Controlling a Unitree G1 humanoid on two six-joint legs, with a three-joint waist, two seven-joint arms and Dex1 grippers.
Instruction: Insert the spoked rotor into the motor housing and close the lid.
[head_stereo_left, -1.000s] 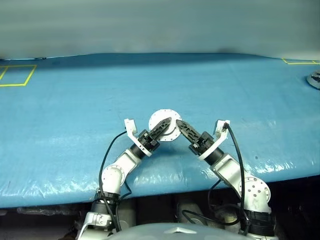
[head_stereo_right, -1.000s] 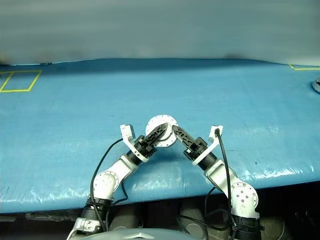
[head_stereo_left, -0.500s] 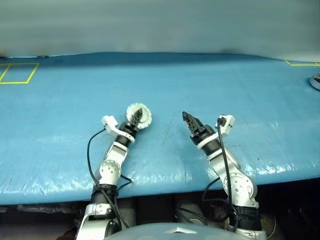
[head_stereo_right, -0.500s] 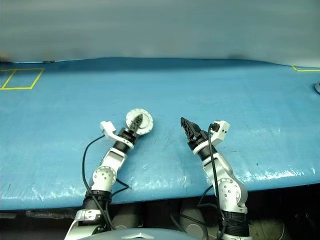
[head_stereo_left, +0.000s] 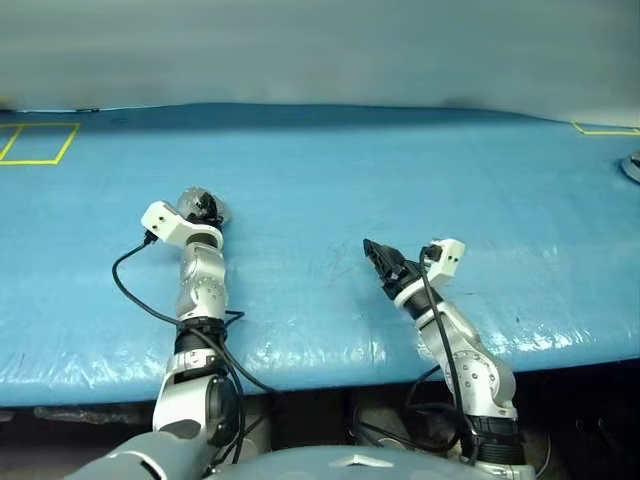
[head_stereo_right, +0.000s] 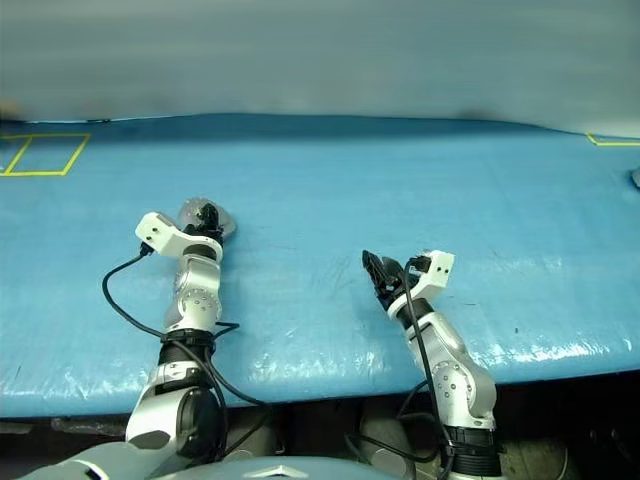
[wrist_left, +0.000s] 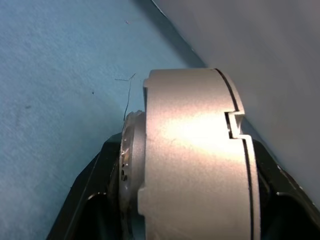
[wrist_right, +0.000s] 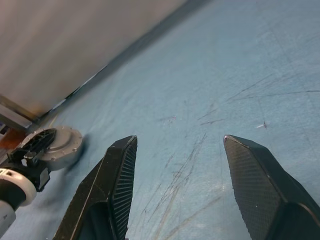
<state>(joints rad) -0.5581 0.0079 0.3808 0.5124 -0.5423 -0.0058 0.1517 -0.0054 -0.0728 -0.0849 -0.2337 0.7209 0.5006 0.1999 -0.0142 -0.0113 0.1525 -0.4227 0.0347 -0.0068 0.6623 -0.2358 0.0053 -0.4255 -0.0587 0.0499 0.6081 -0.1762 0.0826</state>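
My left gripper (head_stereo_left: 206, 209) is shut on the motor housing (head_stereo_left: 192, 201), a round silver-grey casing held on edge low over the blue table (head_stereo_left: 330, 160), at the left. In the left wrist view the casing (wrist_left: 195, 160) sits between the black fingers (wrist_left: 85, 200). A flange shows at one end and a thin seam runs near the other; I cannot tell the lid apart from the casing. The spoked rotor is hidden. My right gripper (head_stereo_left: 378, 255) stands open and holds nothing near the table's front middle, well apart from the housing (wrist_right: 62, 150).
A silver-grey round part (head_stereo_left: 631, 165) lies at the table's far right edge, cut by the frame. Yellow tape marks a rectangle (head_stereo_left: 38, 143) at the far left, with another corner (head_stereo_left: 600, 126) at the far right. The table's front edge runs just below both arms.
Both grippers met at the housing in the table's middle. The left one has carried it left and farther away, turning it on edge. The right one came off it, opened and drew back.
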